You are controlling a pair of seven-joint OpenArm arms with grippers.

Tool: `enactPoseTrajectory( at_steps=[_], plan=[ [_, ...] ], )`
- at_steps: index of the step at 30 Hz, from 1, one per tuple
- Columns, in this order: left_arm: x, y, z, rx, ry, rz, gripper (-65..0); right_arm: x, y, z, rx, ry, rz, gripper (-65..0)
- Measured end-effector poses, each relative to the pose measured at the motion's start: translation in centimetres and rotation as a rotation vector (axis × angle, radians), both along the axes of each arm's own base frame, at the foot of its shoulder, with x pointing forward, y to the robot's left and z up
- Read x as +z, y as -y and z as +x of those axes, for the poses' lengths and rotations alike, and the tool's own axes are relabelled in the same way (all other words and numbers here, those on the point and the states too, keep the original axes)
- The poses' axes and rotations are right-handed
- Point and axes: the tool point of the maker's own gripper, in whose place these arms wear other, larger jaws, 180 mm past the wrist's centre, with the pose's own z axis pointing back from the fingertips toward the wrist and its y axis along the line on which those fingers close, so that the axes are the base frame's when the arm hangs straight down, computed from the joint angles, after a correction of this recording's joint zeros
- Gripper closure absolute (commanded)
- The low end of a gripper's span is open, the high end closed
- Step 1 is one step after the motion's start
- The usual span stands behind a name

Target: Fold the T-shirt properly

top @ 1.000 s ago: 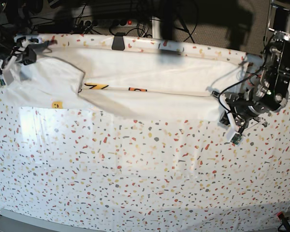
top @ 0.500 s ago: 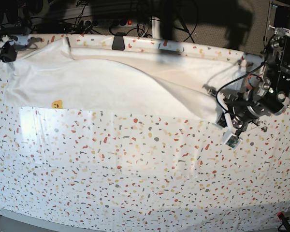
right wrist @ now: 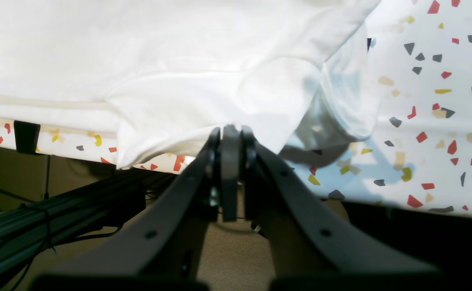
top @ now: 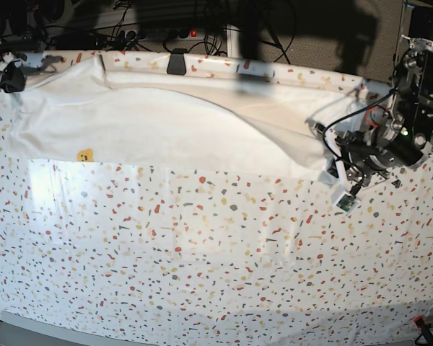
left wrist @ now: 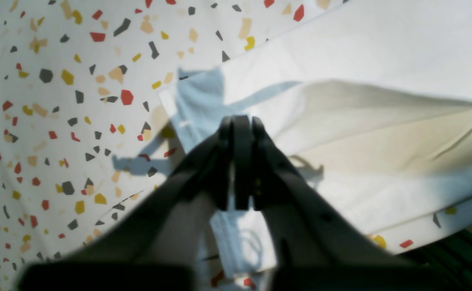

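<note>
Now your T-shirt (top: 159, 122) stretches lengthwise along the counter's (top: 202, 252) far edge between both tools: right tool (right wrist: 229, 133) clamped on its corner, left tool (left wrist: 236, 125) looks together, grip unclear.

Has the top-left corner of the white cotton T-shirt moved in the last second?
Yes. The white cotton T-shirt corner was carried up and left, toward the table's far-left corner.

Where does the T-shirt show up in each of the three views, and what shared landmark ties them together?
Base: T-shirt spread along the table's far edge.
Left wrist: fills the right half, corner near the left gripper.
Right wrist: covers the upper left, edge at the right gripper.
Shared landmark: the speckled table cover.
</note>
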Motion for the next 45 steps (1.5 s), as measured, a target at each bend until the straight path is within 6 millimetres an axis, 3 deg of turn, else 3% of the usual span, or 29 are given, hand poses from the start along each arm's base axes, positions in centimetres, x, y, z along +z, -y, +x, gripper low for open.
enactPoseTrajectory(
  at_steps=[3,5,9,13,16,21,23,26,31,34,39,42,45],
  plan=[
    [-1.3,-1.2,-1.2,0.011,-0.028,0.063,-23.5,0.0,0.0,0.0,0.0,0.0,0.0,0.0],
    [-2.6,-2.3,-2.7,0.016,-0.067,0.11,-28.2,0.0,0.0,0.0,0.001,0.0,0.001,0.0],
    [-3.9,-5.3,-4.2,0.076,-0.09,0.235,-28.6,0.0,-0.1,0.0,0.001,-0.002,0.002,0.0],
    [-2.9,-9.0,-3.4,0.207,-0.03,0.355,-28.6,0.0,0.0,0.0,0.001,-0.001,0.002,0.0],
    [-1.6,-10.4,-2.2,0.256,0.049,0.407,-28.6,0.0,-0.1,0.0,0.001,-0.001,0.003,0.0],
    [2.0,-8.4,-0.1,0.25,0.232,0.335,-28.6,0.0,0.0,0.0,0.001,-0.001,0.002,0.0],
    [4.4,-6.4,0.8,0.217,0.331,0.254,-28.6,0.0,-0.1,0.0,0.002,-0.001,0.002,0.0],
    [7.4,-1.9,1.6,0.133,0.451,0.014,-28.6,0.0,-0.1,0.0,0.002,-0.001,0.002,0.0],
    [7.6,3.0,2.6,0.074,0.424,-0.175,-28.6,0.1,-0.1,0.1,0.003,0.002,0.006,0.0],
    [5.6,4.0,3.8,0.119,0.343,-0.204,-28.6,0.0,-0.1,0.0,0.002,0.001,0.005,0.0],
    [-0.5,4.4,3.8,0.153,0.125,-0.174,-28.6,0.0,-0.1,0.0,0.002,0.001,0.005,0.0],
    [-3.0,3.4,3.4,0.175,0.055,-0.129,-28.6,0.0,-0.1,0.0,0.002,0.001,0.005,0.0],
    [-4.1,1.4,2.7,0.193,0.01,0.003,-28.6,0.0,-0.1,0.1,0.003,0.002,0.006,0.0]
  ],
)
